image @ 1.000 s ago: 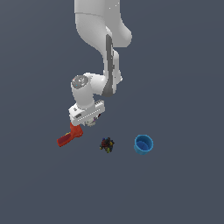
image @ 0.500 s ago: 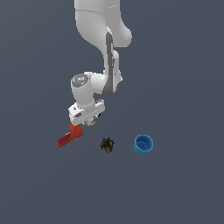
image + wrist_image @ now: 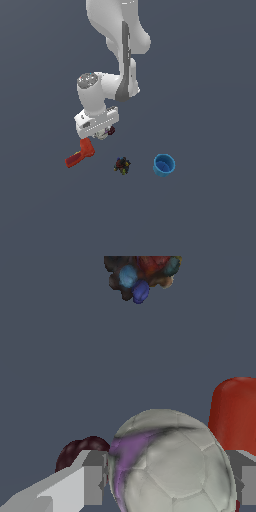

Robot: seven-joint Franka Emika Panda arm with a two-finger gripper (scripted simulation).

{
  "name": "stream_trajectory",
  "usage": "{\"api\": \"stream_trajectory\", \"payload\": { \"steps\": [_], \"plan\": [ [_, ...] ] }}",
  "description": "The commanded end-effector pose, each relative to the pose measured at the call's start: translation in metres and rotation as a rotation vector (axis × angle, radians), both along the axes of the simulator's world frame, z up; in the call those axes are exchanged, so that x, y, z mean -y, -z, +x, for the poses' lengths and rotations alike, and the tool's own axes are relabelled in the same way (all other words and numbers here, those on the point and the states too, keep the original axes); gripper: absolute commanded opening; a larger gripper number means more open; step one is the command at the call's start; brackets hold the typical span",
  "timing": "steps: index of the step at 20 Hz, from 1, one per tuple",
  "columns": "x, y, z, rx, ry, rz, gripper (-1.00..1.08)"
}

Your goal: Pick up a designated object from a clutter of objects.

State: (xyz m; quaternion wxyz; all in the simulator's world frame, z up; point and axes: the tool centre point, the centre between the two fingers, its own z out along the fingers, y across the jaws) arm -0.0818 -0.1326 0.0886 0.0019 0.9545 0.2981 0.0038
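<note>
Item 1, pincer [image 3: 165, 483]: sitting low over the bench [image 3: 210, 100], fingers [image 3: 75, 488] flanking the whitish lump [image 3: 172, 463] on both sides; appears to be pinching it, tho actual pad contact is not resolvable.

Item 2, whitish lump: lying betw. the fingers, directly under the wrist; in the exterior view only a pale sliver [image 3: 101, 135] is peeking below the hand. Panelled surface w/ a purple smear on one side. Roughly round, so no clear long axis and no real heading to report.

Item 3, neighbours: dark red ball [image 3: 82, 453] just beside one finger; orange-red tool [image 3: 235, 413] close on the other side; multicoloured cluster [image 3: 142, 273] and blue cup [image 3: 164, 165] well apart.

Handling note: prob. best lifting straight up, squeeze staying centred on the lump's widest part, avoiding sideways drift so ball and tool are not getting nudged. Round body may be slipping if gripped off-centre.
</note>
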Motion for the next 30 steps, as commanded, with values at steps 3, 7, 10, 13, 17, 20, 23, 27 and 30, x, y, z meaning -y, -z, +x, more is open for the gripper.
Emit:
{"api": "stream_trajectory", "payload": {
  "steps": [3,7,10,13,17,20,23,27,30],
  "plan": [
    [0.002,-0.035,0.000,0.001,0.001,0.000,-1.00],
    [0.004,-0.072,-0.001,-0.001,0.001,0.000,-1.00],
    [0.005,-0.100,-0.002,-0.001,0.001,0.000,-1.00],
    [0.007,-0.128,-0.002,-0.003,0.002,0.000,-1.00],
    [0.009,-0.165,-0.002,-0.004,0.002,0.000,-1.00],
    [0.011,-0.193,-0.002,-0.005,0.002,0.000,-1.00],
    [0.012,-0.222,-0.001,-0.005,0.002,0.000,-1.00],
    [0.014,-0.254,0.000,-0.007,0.003,0.001,-1.00],
    [0.016,-0.273,0.001,-0.007,0.003,0.001,-1.00]
  ]
}}
